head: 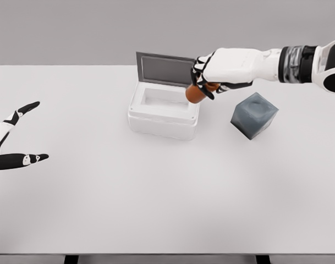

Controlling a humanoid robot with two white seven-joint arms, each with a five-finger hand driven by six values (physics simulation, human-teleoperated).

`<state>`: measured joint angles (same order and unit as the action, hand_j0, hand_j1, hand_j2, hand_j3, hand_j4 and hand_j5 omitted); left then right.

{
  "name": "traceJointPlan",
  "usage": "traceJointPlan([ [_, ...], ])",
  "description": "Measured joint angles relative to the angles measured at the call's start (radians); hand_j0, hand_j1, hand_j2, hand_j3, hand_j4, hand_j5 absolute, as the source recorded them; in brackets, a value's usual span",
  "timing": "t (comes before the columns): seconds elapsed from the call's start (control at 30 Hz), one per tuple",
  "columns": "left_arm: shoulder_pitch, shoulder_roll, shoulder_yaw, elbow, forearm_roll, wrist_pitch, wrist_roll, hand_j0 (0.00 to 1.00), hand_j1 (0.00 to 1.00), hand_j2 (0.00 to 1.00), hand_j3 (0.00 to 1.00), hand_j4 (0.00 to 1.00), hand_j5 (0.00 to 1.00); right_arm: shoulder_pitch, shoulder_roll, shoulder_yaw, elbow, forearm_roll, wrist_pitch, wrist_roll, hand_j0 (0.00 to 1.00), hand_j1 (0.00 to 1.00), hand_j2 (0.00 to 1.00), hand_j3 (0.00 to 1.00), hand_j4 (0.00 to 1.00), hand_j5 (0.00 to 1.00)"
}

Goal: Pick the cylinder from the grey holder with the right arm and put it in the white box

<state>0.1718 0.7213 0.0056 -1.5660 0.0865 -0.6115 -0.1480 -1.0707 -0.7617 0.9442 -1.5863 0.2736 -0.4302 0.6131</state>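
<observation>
Orange cylinder (195, 94) above box (163, 113) rim

Matt white worktop (156, 209); smooth, foam-like white box (163, 116) with grey lid; matt orange cylinder (195, 94); mottled grey holder (254, 114).

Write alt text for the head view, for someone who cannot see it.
The robot's white right hand holds an orange cylinder over the right edge of an open white box on a white table. A grey cube-shaped holder sits right; the left hand rests open.
</observation>
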Motion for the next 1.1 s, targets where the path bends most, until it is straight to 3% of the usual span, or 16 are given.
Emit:
traceJointPlan([
  [0.33,-0.002,0.000,0.007,0.002,0.000,0.000,0.000,0.95,0.95,0.95,0.95,0.95,0.95,-0.034,0.018,0.041,0.011,-0.001,0.002,0.000,0.20,0.20,0.20,0.20,0.20,0.20],
  [1.1,0.000,0.000,0.010,0.006,0.001,0.000,0.002,1.00,1.00,1.00,1.00,1.00,1.00,-0.061,0.067,0.066,0.068,0.003,0.001,0.000,0.23,0.23,0.23,0.23,0.23,0.23],
])
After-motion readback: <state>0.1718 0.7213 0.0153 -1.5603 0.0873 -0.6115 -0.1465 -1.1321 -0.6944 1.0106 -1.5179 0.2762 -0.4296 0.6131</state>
